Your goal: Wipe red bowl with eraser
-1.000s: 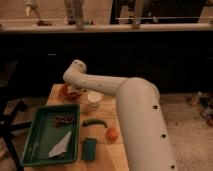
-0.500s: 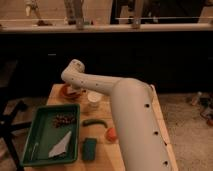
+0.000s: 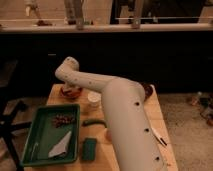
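Wiping the bowl

Arm is reaching over bowl; gripper, hidden behind its elbow, is closed, presumably pressing the unseen eraser.

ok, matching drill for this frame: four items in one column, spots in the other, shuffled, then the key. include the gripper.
Items:
1. red bowl
2. green tray
3. green sponge
4. gripper

Places:
A. front of the table, just right of the tray
B. far left corner of the table, under the arm's end
C. at the arm's far end, down over the bowl, mostly hidden behind the arm's elbow
D. left half of the table, holding a pale scrap and a dark clump

Pairs: 1-B, 2-D, 3-A, 4-C
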